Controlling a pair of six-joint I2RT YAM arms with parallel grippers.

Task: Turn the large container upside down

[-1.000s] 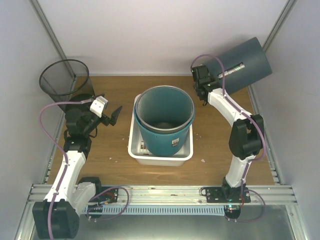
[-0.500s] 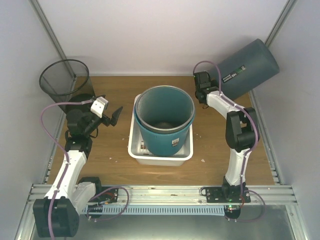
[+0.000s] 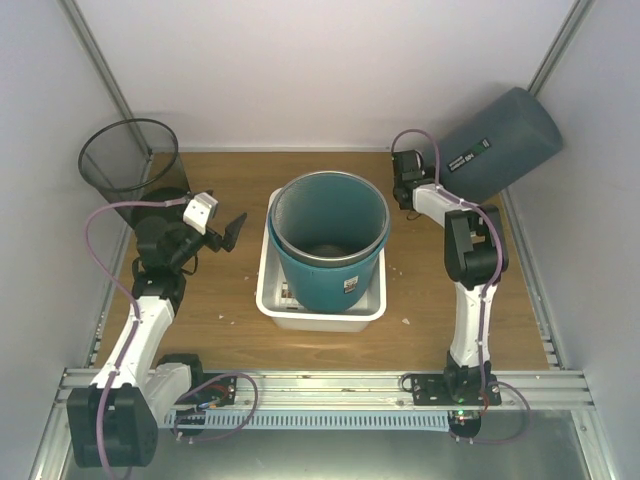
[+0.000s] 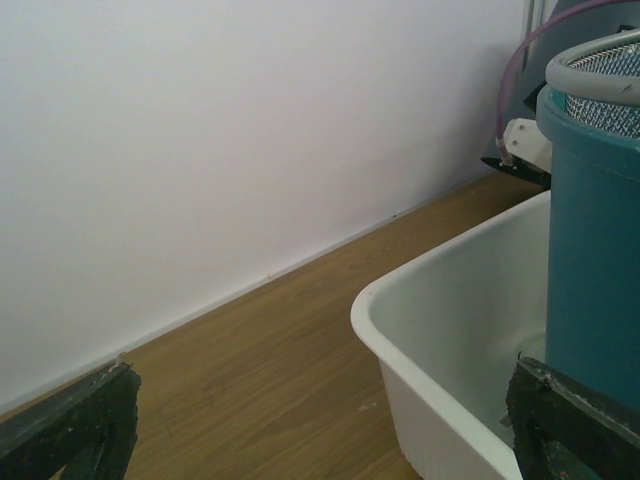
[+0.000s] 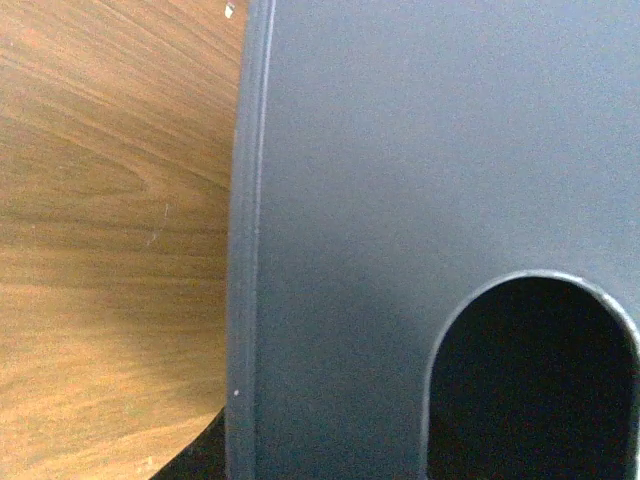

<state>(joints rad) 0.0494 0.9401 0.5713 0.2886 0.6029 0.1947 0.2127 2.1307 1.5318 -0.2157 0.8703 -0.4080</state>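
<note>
bin tilted diag, base far-R | R fingers clamp rim | L fingers apart

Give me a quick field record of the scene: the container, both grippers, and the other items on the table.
large container: dark grey, tilted at rear right, not yet upside down
right gripper: closed on the large container's rim end
left gripper: open, holding nothing, left of centre
teal bucket: upright, standing inside the white tub at centre
black mesh bin: upright, rear left corner
</note>
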